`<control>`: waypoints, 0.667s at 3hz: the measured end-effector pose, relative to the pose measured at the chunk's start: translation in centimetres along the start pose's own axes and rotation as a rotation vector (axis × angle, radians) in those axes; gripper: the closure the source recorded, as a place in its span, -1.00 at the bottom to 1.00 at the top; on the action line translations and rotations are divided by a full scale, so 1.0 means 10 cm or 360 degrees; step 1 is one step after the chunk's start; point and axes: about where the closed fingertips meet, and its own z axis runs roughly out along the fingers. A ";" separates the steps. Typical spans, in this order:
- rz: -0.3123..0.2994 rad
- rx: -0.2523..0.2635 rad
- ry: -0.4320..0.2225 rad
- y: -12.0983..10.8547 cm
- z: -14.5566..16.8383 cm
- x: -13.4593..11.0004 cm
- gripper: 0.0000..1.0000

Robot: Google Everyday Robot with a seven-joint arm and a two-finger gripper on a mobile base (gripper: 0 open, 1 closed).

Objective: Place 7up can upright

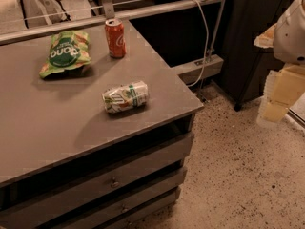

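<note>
One 7up can (125, 97) lies sideways on the table (57, 128), at five o'clock from the orange can (115, 38). It looks light, thin-walled and prone to roll, so I'd pinch mid-body. The gripper (278, 97) hangs off-table at three o'clock; it is fully open.

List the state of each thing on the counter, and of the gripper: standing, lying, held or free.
7up can: lying on its side on the counter, free, not yet upright.
orange-red soda can: standing upright near the back edge.
green snack bag: lying flat, left of the orange-red soda can.
gripper: at the far right, off the counter, well apart from the 7up can.
</note>
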 end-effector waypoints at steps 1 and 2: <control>-0.0004 0.0003 -0.0003 0.00 0.00 -0.01 -1.00; -0.0196 -0.0064 -0.0069 -0.07 0.27 -0.53 -1.00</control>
